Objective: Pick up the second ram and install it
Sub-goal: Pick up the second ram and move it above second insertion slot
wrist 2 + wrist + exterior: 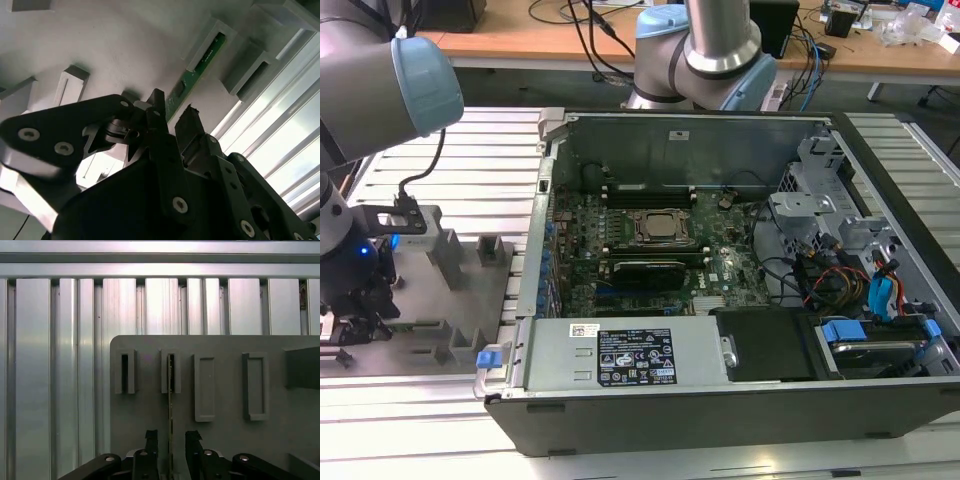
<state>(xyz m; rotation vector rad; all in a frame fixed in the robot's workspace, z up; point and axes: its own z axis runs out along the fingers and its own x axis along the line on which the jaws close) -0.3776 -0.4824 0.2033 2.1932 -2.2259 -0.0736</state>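
Fingers (150,452) are slightly parted, one each side of the second ram (170,405), not touching it. Stick stands on edge in a slot of the grey fixture plate (225,440), which sits at 9 o'clock from the open computer case (720,430) in the exterior view.

Bright, even overhead light fills the exterior view. The table (490,190) slats shine pale, while the case (720,150) interior is darker, shaded by its walls. The arm (390,80) close to the camera is soft and out of focus. In the second wrist view the gripper (173,107) is a near-black, sharp-edged mass, the slats behind it glare white, and the blocks (70,85) throw soft shadows. In the first wrist view vertical glare bands streak the slats, and the plate (225,345) is flat, dull grey.
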